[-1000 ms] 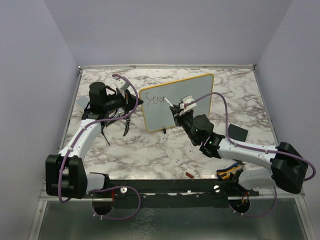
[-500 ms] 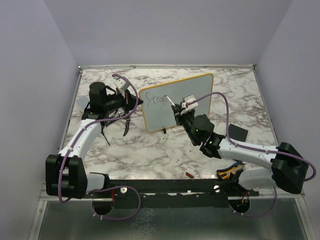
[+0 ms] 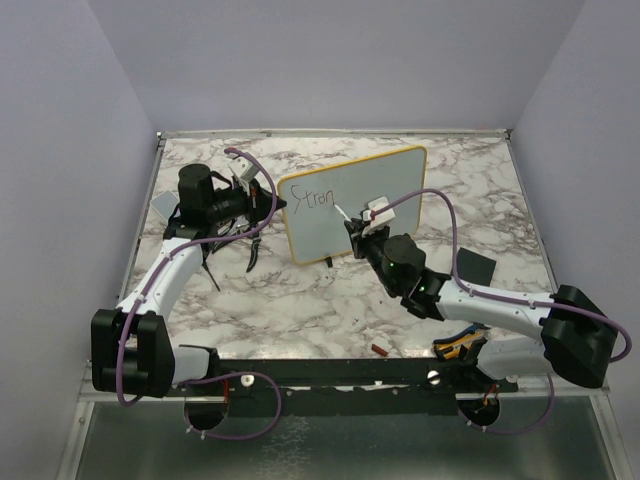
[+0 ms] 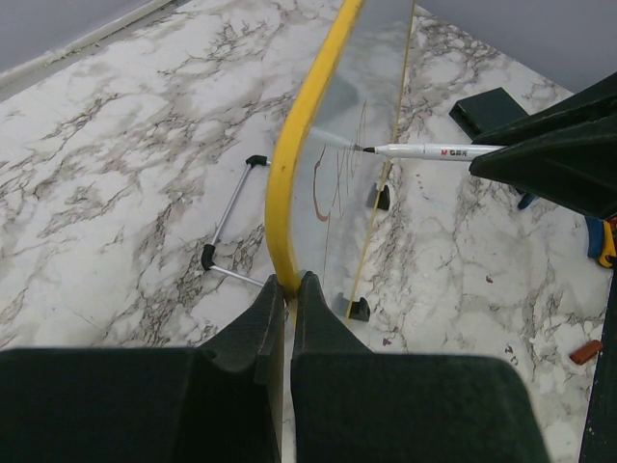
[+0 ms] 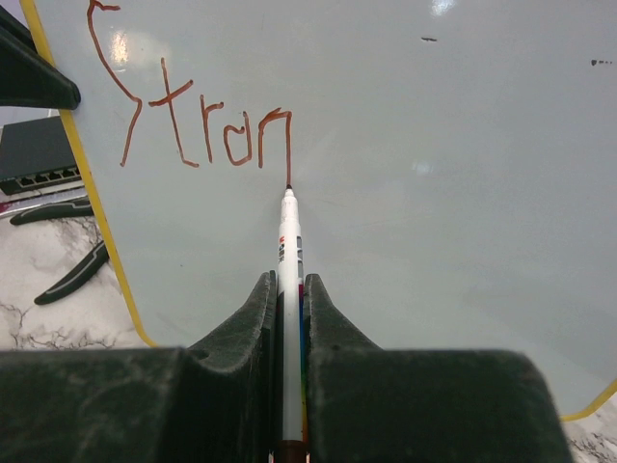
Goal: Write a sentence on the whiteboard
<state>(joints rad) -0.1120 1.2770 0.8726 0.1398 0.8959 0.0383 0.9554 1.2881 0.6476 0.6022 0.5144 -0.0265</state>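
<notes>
A lab test cell: plain lilac walls enclose a marble-patterned table.

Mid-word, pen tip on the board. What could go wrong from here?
1. The left gripper pinches only one yellow-framed edge of the upright pale grey whiteboard; pen pressure may pivot or tip it.
2. The right gripper holds the thin white marker well back from its tip; it may slip or tilt, skewing the red-brown letters.

The marker disappears rearward inside the right gripper; ahead of the gripper, the whiteboard runs off the top and right edges.
</notes>
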